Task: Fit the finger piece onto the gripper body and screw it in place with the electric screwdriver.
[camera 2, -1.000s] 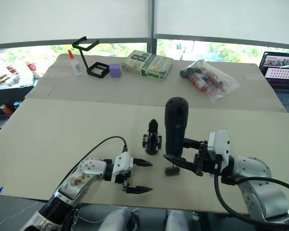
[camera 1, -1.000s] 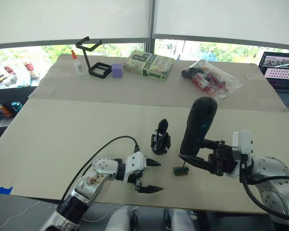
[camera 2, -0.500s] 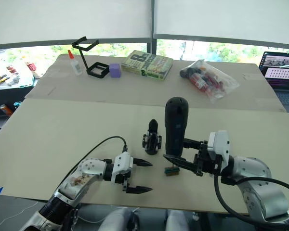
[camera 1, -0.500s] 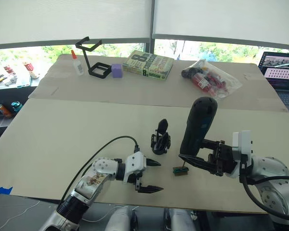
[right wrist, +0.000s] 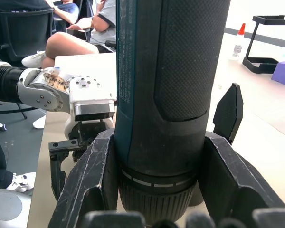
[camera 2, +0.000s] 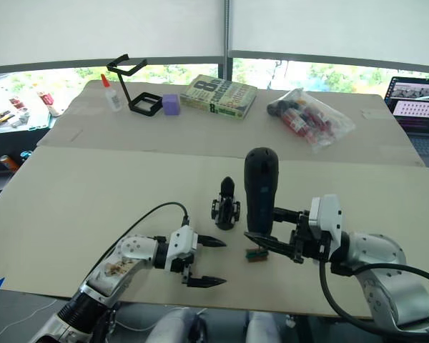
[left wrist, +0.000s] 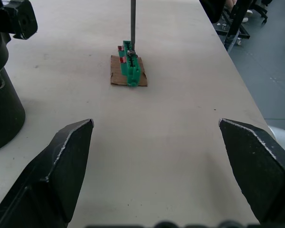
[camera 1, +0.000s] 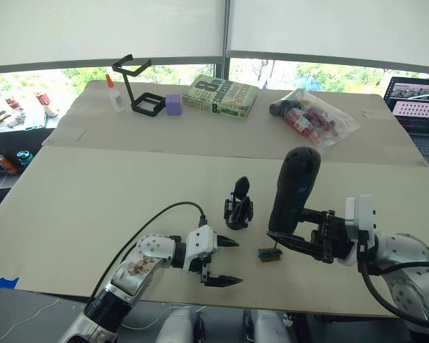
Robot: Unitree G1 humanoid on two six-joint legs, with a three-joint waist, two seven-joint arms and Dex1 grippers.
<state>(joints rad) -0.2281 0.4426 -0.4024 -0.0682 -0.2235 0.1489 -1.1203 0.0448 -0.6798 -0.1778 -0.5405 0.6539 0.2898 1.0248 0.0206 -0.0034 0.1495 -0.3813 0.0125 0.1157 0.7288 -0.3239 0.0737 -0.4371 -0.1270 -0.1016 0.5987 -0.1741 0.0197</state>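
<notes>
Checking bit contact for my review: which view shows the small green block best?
The left wrist view: the green block sits centred on its brown base, with the electric screwdriver's thin bit meeting its top. The two eye views show it as a tiny shape below the screwdriver held by the right gripper.

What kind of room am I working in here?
Likely an office or lab workspace: a big table by windows, an open laptop, and seated people at chairs.
</notes>
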